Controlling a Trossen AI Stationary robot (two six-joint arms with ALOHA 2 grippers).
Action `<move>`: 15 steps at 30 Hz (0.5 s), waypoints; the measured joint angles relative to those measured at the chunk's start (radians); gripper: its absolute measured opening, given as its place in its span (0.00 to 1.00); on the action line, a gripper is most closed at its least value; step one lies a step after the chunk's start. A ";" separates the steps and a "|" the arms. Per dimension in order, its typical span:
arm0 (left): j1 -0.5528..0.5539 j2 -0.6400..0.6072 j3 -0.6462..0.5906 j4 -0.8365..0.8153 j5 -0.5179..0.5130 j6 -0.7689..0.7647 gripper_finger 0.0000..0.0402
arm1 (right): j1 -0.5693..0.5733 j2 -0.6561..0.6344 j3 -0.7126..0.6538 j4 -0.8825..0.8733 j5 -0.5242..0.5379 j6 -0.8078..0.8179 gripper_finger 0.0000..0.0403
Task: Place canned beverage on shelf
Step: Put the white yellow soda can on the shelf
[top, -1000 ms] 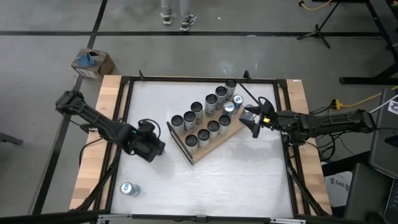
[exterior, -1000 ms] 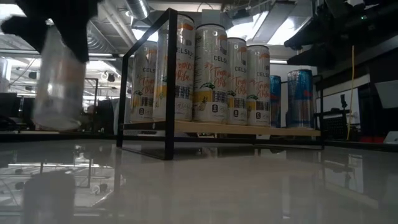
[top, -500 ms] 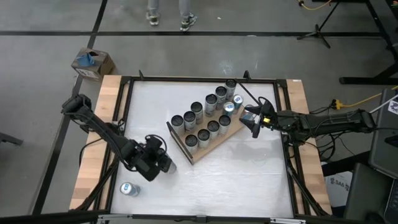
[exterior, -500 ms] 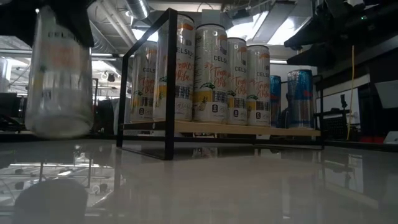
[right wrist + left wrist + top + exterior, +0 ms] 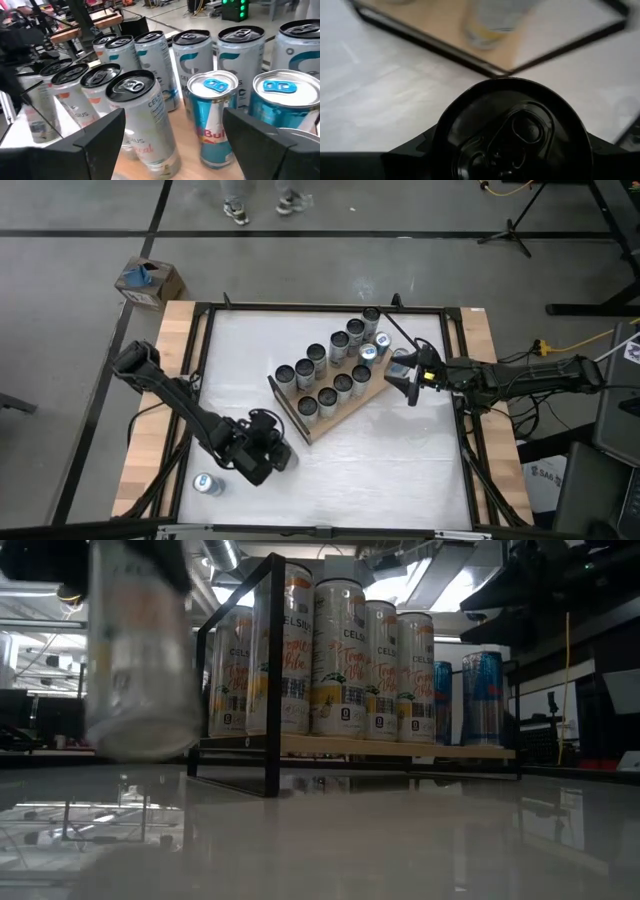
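Can point(image 5: 512, 137) upright between left jaws, gripped, near shelf point(image 5: 345, 410) corner; right jaws open beside shelf.

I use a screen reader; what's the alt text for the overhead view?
The left gripper carries a can near the shelf, which holds two rows of cans. The right gripper waits open beside it.

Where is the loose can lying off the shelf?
In the high view the can stands near the table's front-left corner, just left of the left gripper.
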 joint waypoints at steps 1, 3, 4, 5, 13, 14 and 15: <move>0.000 0.016 0.028 0.000 0.000 0.015 0.60 | 0.000 0.000 0.000 0.000 -0.008 0.000 0.80; 0.000 0.050 0.090 0.000 0.000 0.048 0.60 | 0.000 0.000 0.000 0.000 -0.016 0.000 0.80; 0.000 0.069 0.126 0.000 0.000 0.064 0.60 | 0.000 0.000 0.000 0.000 -0.016 0.000 0.80; 0.000 0.088 0.158 0.001 0.000 0.081 0.60 | 0.000 0.000 0.000 0.000 -0.016 0.000 0.80; -0.001 0.256 0.423 -0.003 0.025 0.166 0.60 | 0.000 0.000 0.000 -0.001 -0.016 0.000 0.80; -0.002 0.279 0.454 -0.002 0.024 0.181 0.60 | 0.000 0.000 0.000 -0.001 -0.016 0.000 0.80; -0.001 0.302 0.485 -0.001 0.021 0.195 0.60 | 0.000 0.000 0.000 -0.001 -0.016 0.000 0.80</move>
